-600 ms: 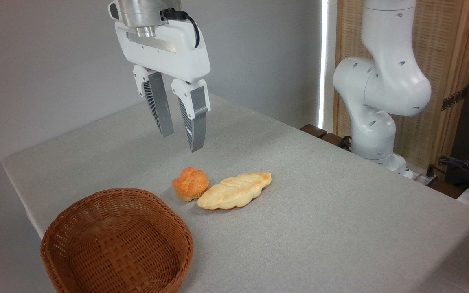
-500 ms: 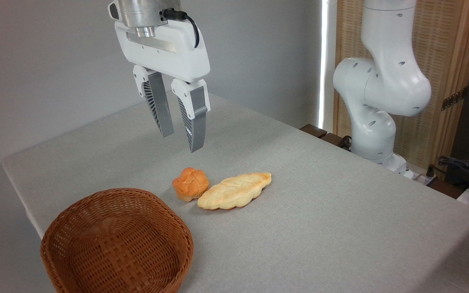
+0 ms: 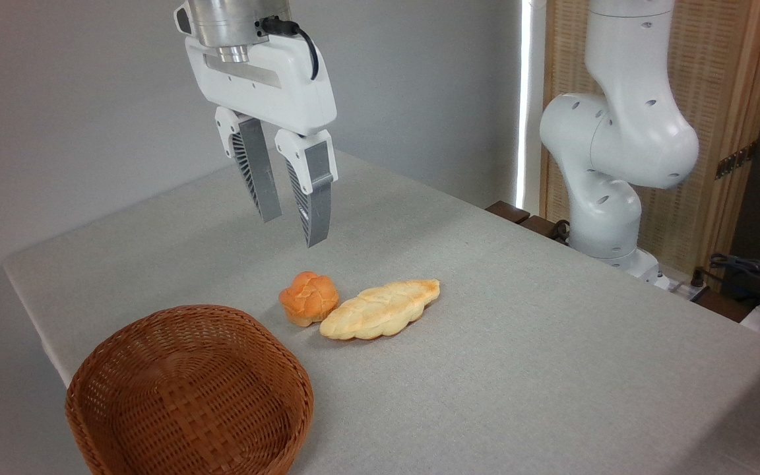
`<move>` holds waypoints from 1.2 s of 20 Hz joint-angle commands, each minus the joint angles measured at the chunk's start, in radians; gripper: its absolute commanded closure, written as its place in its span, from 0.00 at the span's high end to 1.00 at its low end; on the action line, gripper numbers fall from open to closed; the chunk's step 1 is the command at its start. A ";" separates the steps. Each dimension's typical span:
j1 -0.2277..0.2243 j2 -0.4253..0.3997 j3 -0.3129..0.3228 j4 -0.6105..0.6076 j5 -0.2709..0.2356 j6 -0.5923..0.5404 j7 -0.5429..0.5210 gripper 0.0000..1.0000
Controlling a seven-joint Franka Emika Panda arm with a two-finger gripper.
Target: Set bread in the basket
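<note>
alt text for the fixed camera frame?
A white robot arm's open gripper hangs above a small orange bun touching a pale braided loaf on a grey table; an empty wicker basket sits at the front left.

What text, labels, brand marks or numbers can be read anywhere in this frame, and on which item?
None: no readable text, label, brand or number shows on the pincer, the arm, the bun, the braided loaf, the basket or the table.

probably a robotics lab: bare grey wall [image 3: 90,99], cloth-covered table [image 3: 518,343], loose cables [image 3: 743,267].
</note>
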 commanded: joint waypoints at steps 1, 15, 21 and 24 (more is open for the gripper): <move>-0.001 -0.005 0.002 -0.001 -0.021 -0.008 0.011 1.00; -0.044 -0.019 -0.098 -0.171 -0.091 0.171 0.000 1.00; -0.113 -0.015 -0.110 -0.323 -0.079 0.355 0.013 1.00; -0.127 -0.011 -0.116 -0.390 -0.050 0.450 0.013 1.00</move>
